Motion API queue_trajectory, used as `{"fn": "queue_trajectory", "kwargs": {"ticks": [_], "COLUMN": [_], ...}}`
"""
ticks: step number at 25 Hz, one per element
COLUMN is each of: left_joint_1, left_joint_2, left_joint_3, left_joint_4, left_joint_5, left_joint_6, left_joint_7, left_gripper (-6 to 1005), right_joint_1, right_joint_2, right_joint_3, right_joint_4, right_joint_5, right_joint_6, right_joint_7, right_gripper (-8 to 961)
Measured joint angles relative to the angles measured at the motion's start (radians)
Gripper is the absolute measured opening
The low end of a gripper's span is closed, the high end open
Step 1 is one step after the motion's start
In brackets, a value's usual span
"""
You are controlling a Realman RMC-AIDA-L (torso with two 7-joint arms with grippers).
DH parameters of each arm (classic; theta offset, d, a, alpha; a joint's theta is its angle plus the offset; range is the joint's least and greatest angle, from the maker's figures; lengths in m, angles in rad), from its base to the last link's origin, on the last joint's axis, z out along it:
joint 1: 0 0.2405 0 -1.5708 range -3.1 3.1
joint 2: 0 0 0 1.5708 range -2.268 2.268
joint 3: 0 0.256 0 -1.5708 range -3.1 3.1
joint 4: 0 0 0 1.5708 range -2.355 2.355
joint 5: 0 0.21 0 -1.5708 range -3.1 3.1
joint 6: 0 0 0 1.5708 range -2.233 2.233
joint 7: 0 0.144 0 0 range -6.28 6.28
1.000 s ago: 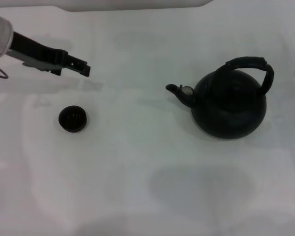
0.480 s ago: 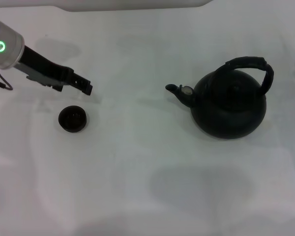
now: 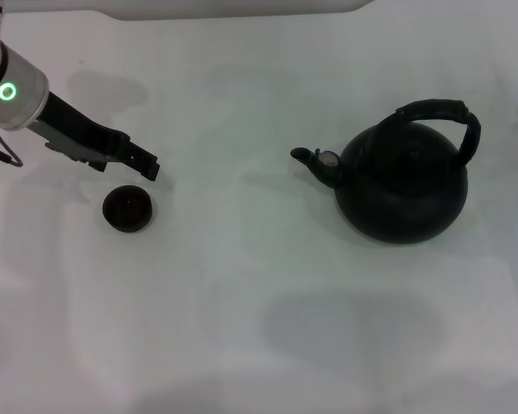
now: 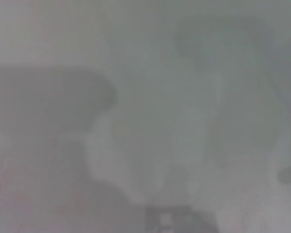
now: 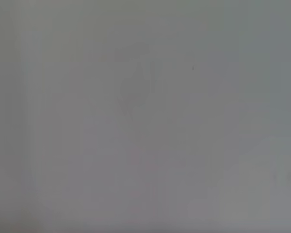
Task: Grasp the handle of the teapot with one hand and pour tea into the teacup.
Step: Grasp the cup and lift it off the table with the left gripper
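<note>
In the head view the round matte black teapot stands on the right of the white table, its short spout with a silvery spot pointing left. Its thick black arched handle rises over its top. The small black teacup sits on the left. My left gripper reaches in from the upper left and hovers just above and behind the teacup, a little to its right. The right arm is out of view. The wrist views show only blurred white surface.
The white cloth-covered table spreads across the whole head view. A broad stretch of it lies between teacup and teapot. A pale rounded edge runs along the top of the view.
My left gripper has moved down and slightly toward me, from well behind the teacup to just above it. The teapot and teacup have not moved.
</note>
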Motion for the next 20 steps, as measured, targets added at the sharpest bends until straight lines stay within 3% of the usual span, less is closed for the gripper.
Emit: {"fn": "queue_trajectory", "kwargs": {"ticks": [7,20], "left_joint_1": [-0.001,-0.005], "left_joint_2": [-0.021,-0.032], "left_joint_3": [0.022,0.035], "left_joint_4": [-0.001,-0.004], "left_joint_5": [0.034,0.063], "left_joint_6": [0.001,-0.001], "left_joint_7": [-0.007,-0.019], "left_gripper": [887,887], "right_joint_1": [0.005,0.005], "right_joint_2": [0.000,0.000], "right_joint_3": [0.000,0.000], "right_joint_4": [0.001,0.001], "right_joint_5": [0.000,0.000], "right_joint_6": [0.018,0.020], "right_joint_7": [0.000,0.000], "right_gripper": [842,838]}}
